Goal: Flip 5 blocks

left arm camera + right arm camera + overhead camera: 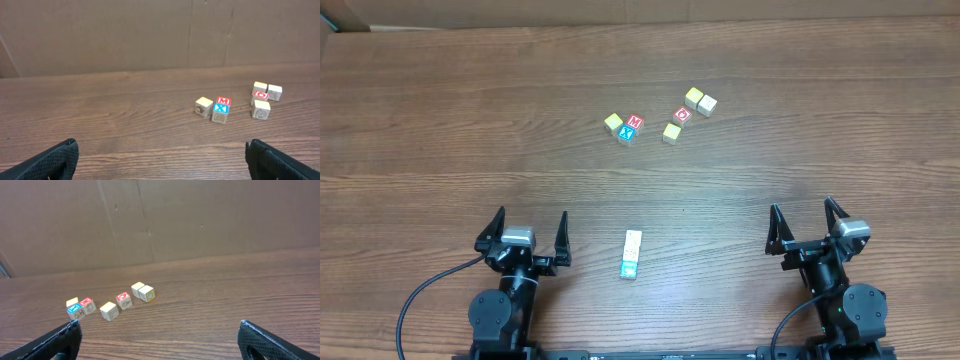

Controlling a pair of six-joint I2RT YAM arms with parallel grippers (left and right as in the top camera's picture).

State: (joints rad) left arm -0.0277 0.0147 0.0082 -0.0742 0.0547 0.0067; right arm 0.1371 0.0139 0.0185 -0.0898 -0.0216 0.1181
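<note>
Both arms sit at the near edge of the table (440, 110). The left gripper (532, 219) and the right gripper (802, 210) have their jaws spread fully apart with nothing between them. Judgement: this is a ready pose, with no block approached yet.

Block positions:
- The near pair (632, 254) lies between the two grippers, to the right of the left jaws and outside both gaps. Neither wrist view shows it.
- The far cluster (671, 132) is well ahead of both jaw sets, ahead-right of the left jaws and ahead-left of the right. Judgement: either arm could be sent to it.

Appearance: small pale wooden cubes with coloured printed faces.
- The red M block (635, 121) touches the blue X block (626, 134), with a yellow-topped cube just beside them.
- The red O block (683, 114) sits near three yellow or cream cubes.
- The near pair lies end to end, cream face and teal face up.
</note>
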